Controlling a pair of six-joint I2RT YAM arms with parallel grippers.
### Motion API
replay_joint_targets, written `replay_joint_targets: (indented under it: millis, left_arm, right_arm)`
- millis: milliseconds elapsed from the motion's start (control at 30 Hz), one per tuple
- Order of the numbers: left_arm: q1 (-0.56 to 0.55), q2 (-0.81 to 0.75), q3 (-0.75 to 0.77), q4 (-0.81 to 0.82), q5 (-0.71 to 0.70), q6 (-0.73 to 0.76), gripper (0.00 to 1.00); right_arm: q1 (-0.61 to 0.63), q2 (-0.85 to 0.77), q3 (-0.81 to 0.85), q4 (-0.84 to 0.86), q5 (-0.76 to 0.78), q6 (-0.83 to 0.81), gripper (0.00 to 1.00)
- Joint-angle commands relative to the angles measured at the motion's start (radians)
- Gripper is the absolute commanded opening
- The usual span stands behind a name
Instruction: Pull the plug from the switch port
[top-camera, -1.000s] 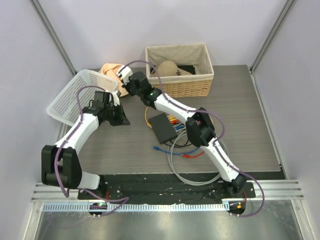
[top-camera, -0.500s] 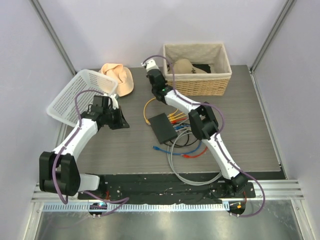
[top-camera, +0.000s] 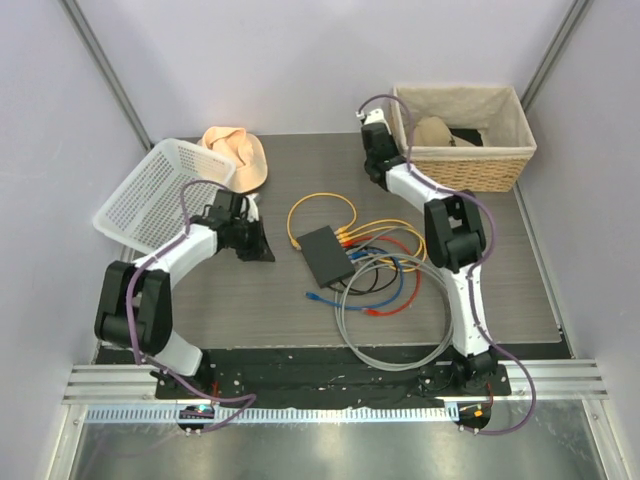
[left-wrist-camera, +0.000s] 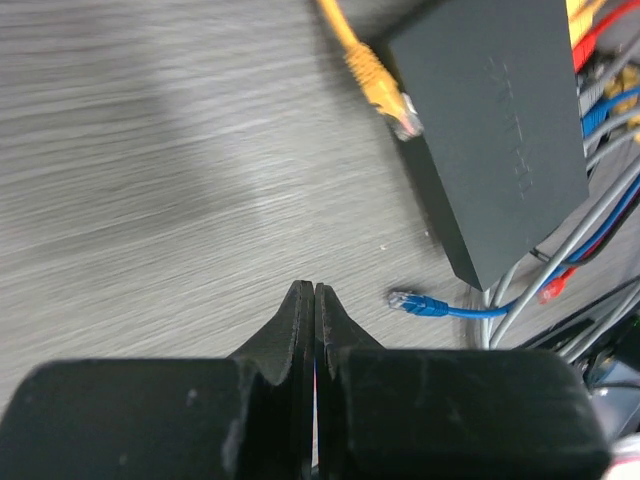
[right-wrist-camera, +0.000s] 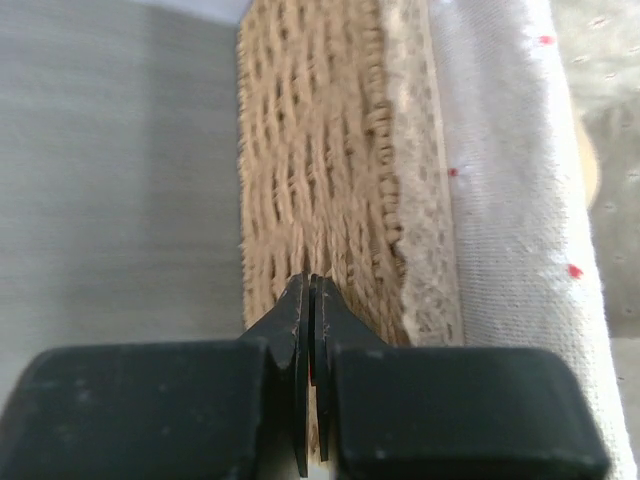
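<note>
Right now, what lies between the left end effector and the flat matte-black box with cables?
Only bare grey tabletop separates the left end effector from the flat matte-black switch; the left wrist view shows it best.

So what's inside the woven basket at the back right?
In the woven basket a tan hat shows, with something dark beside it. The basket floor beneath them is hidden.
</note>
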Motion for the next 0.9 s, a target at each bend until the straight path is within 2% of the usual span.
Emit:
replay_joint_targets:
  millis: [0, 33, 67, 133, 167, 233, 267, 400, 533, 700, 867]
  left_arm:
    - [-0.088, 0.065, 0.031, 0.062, 0.049, -0.015, 0.01]
    - [-0.102, 0.085, 0.037, 0.061, 0.063, -0.014, 0.01]
    - [-0.121, 0.101, 0.059, 0.061, 0.072, -0.009, 0.01]
    - [-0.121, 0.157, 0.089, 0.036, 0.071, 0.001, 0.00]
    - [-0.121, 0.170, 0.124, 0.022, 0.063, 0.009, 0.00]
    - [-0.116, 0.188, 0.148, -0.005, 0.063, 0.030, 0.00]
    - [-0.113, 0.185, 0.152, -0.008, 0.057, 0.038, 0.00]
    - [-0.081, 0.142, 0.125, -0.008, 0.019, 0.060, 0.00]
    - [-0.020, 0.076, 0.091, -0.016, 0.008, 0.070, 0.00]
    - [0.051, -0.034, 0.024, 0.045, 0.017, 0.084, 0.00]
    - [0.063, -0.151, -0.027, 0.074, 0.022, 0.110, 0.00]
  right_arm:
    - [-0.006, -0.263, -0.144, -0.072, -0.204, 0.018, 0.01]
    - [-0.001, -0.349, -0.193, -0.098, -0.261, 0.026, 0.01]
    - [0.009, -0.403, -0.239, -0.168, -0.430, 0.016, 0.01]
    - [0.016, -0.546, -0.376, -0.256, -0.622, -0.008, 0.01]
    - [0.026, -0.590, -0.451, -0.375, -0.827, -0.090, 0.01]
    - [0.051, -0.711, -0.526, -0.484, -0.995, -0.196, 0.01]
    - [0.080, -0.743, -0.596, -0.582, -1.102, -0.302, 0.01]
    - [0.201, -0.851, -0.749, -0.666, -1.105, -0.372, 0.01]
    - [0.243, -0.879, -0.839, -0.585, -1.030, -0.304, 0.01]
    - [0.240, -0.820, -0.838, -0.554, -0.924, -0.316, 0.01]
    - [0.241, -0.728, -0.775, -0.549, -0.896, -0.344, 0.01]
